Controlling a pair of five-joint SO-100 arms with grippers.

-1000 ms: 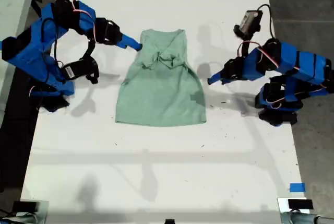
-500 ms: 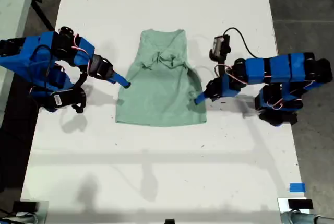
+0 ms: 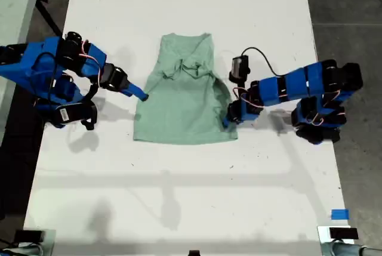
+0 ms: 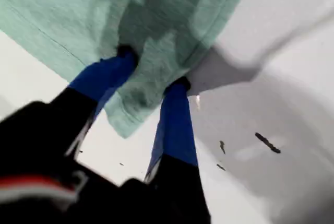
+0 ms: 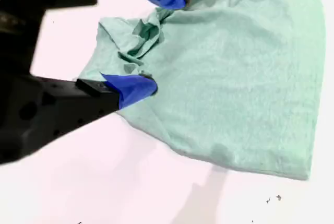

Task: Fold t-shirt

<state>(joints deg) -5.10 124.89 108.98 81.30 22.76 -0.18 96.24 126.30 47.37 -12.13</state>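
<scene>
T-shirt (image 3: 183, 104): flat on white table (image 3: 179, 196), centre of ext. view, collar end bunched. My first gripper (image 4: 154, 75): jaws apart, astride hem corner, seen only in first wrist view. My second gripper (image 5: 167, 38): jaws spread at shirt edge, ext. view's left.

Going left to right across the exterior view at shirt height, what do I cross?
My second gripper at the shirt's edge → the t-shirt → my first gripper at the shirt's opposite edge. The t-shirt sits on the white table.
</scene>
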